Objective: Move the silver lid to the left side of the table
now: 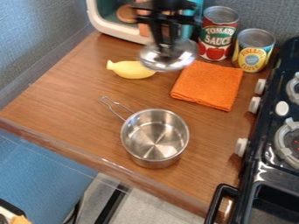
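Claw: the black two-finger gripper is closed on the top of the lid.
Lid: the round, shiny silver metal lid is held up over the back of the brown wooden table.
Pot: the silver metal saucepan is left uncovered, nearer the front edge.

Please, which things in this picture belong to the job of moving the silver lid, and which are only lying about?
For the job:
silver lid, held above the table
end effector, holding it
table, its left side being the goal

Only lying about:
metal pot
yellow toy
orange cloth
red can
yellow can
stove
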You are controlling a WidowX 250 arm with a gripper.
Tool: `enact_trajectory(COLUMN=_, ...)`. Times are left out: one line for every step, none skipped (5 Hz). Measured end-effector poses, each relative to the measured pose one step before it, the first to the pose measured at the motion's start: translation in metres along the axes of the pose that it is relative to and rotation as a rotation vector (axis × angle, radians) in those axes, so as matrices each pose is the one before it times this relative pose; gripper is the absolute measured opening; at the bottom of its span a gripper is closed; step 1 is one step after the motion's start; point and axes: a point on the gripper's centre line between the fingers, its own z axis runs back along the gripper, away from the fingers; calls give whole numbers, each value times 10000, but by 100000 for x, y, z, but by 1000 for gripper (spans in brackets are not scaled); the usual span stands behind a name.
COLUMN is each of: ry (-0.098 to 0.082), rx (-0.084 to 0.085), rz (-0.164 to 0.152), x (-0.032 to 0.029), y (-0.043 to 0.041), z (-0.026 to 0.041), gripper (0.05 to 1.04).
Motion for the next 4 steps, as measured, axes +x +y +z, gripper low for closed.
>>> enact_trajectory(ry=-79, rx=568, rz=148, x=-2787, y=4432, z=1313, gripper=288)
enact_trajectory(ry=-159, rx=459, rz=440, x=-2263, y=5551, z=671, gripper=288)
enact_trajectory(ry=-341, rx=645, rz=137, x=-1179, y=3490, z=-95, gripper=288)
enact_trajectory(ry=-96, rx=163, rz=210, x=-533, y=2796, z=-548, gripper=288)
